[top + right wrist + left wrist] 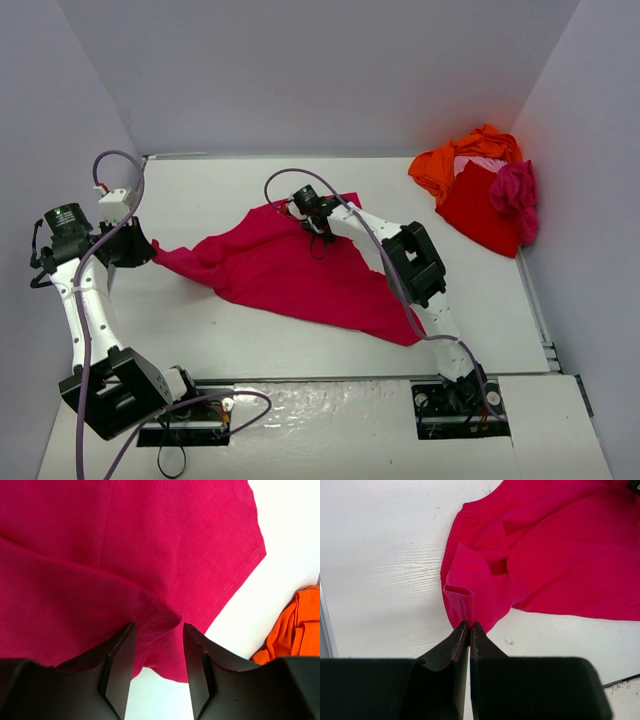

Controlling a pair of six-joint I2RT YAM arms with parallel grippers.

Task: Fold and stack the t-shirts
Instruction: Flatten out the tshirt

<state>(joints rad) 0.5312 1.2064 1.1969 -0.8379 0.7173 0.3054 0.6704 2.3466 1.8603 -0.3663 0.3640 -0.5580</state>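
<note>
A crimson t-shirt [290,270] lies loosely spread and wrinkled across the middle of the table. My left gripper [150,250] is shut on the shirt's left corner; in the left wrist view its fingertips [470,625] pinch a small fold of the crimson cloth [530,555]. My right gripper [318,222] hovers over the shirt's far edge. In the right wrist view it [158,627] stands open, and a raised fold of the hem [155,612] lies between the two fingers without being pinched. Other t-shirts [480,190], orange, red, magenta and pale pink, are heaped at the back right.
Grey walls close in the table on the left, back and right. The heap of shirts sits against the right wall; its orange shirt [295,630] shows at the right edge of the right wrist view. Both arm bases stand on the near edge.
</note>
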